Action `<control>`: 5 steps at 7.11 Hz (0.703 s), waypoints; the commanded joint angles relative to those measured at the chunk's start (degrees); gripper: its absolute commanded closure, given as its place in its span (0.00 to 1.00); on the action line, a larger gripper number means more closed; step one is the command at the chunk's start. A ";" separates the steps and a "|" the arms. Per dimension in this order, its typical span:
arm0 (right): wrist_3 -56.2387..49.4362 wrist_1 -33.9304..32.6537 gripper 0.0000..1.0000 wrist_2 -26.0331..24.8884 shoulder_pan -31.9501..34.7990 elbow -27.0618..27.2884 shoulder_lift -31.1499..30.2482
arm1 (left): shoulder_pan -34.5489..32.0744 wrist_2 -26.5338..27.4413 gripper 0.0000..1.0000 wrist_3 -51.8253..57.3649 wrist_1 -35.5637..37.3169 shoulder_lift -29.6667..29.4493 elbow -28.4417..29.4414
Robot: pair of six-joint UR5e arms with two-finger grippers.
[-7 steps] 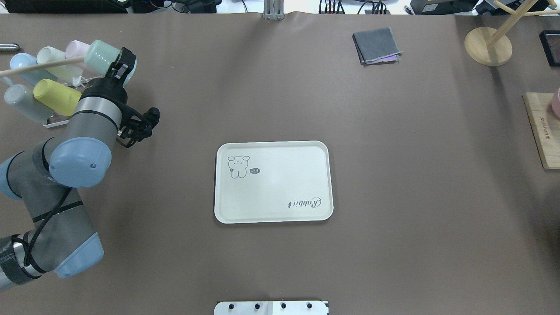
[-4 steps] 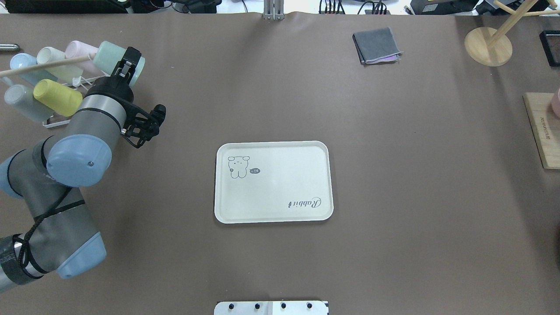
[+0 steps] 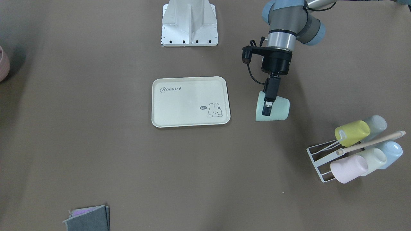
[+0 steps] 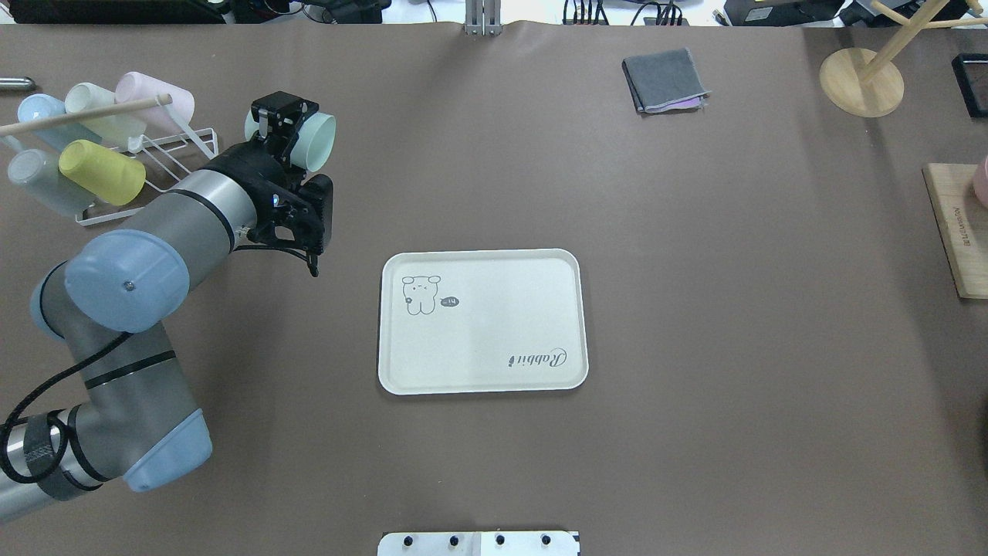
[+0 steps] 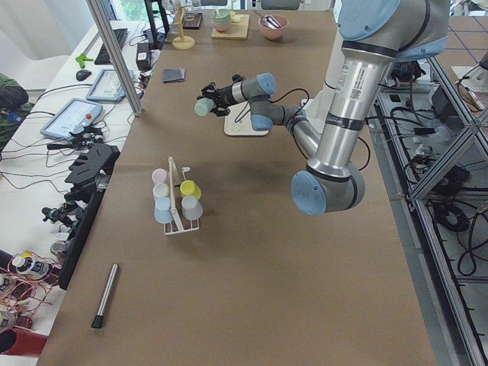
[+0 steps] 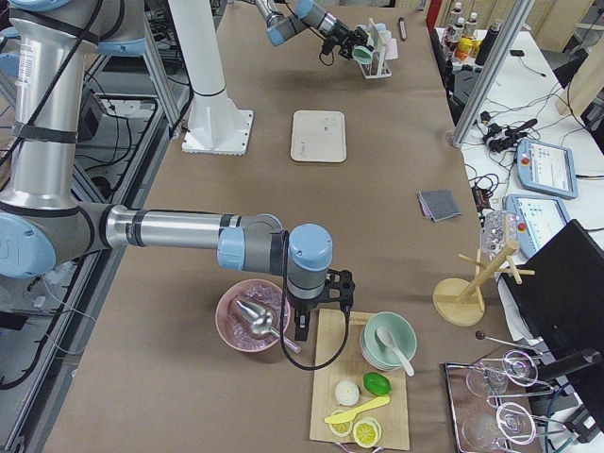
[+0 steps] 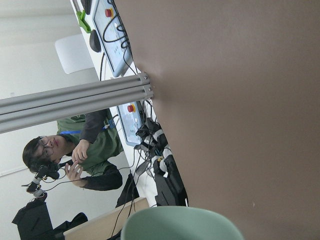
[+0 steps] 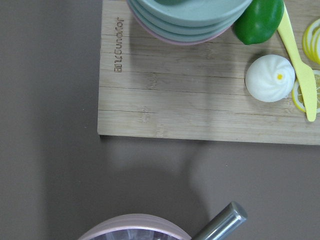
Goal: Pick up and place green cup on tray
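My left gripper (image 4: 287, 130) is shut on the green cup (image 4: 315, 143) and holds it on its side in the air, mouth turned toward the tray. In the front-facing view the left gripper (image 3: 267, 107) has one finger over the cup (image 3: 279, 109), which hangs right of the cream Rabbit tray (image 3: 189, 99). The tray (image 4: 494, 309) lies flat at the table's middle with nothing on it. The cup's rim shows at the bottom of the left wrist view (image 7: 182, 222). My right gripper (image 6: 304, 330) hangs far off, between a pink bowl and a wooden board; I cannot tell whether it is open or shut.
A white wire rack (image 4: 166, 147) at the far left holds a yellow-green cup (image 4: 104, 171), a pink cup (image 4: 150, 91) and pale ones. A folded grey cloth (image 4: 665, 79), a wooden stand (image 4: 861, 81) and a wooden board (image 4: 957, 228) sit at the right.
My left gripper has drawn the green cup off the rack and carried it right, toward the tray, while the wrist turned. The rack's other cups have stayed in place.
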 commanded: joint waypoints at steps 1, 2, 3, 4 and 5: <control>-0.04 0.07 0.00 -0.33 -0.07 -0.02 0.62 | 0.77 -7.88 0.61 -17.51 -3.12 -2.96 1.39; -0.04 0.07 0.00 0.02 -0.07 -0.02 0.54 | 1.55 -10.79 0.61 -26.66 -7.48 -4.37 4.00; -0.04 0.07 0.00 0.11 -0.07 0.07 0.63 | 4.43 -11.51 0.61 -37.10 -11.61 -5.69 7.42; -0.22 0.07 0.00 -0.07 -0.07 -0.10 0.54 | 6.12 -11.78 0.61 -45.65 -15.74 -7.88 11.72; -0.65 0.07 0.00 -0.07 -0.24 -0.28 0.54 | 6.57 -14.57 0.61 -53.65 -18.74 -10.25 15.24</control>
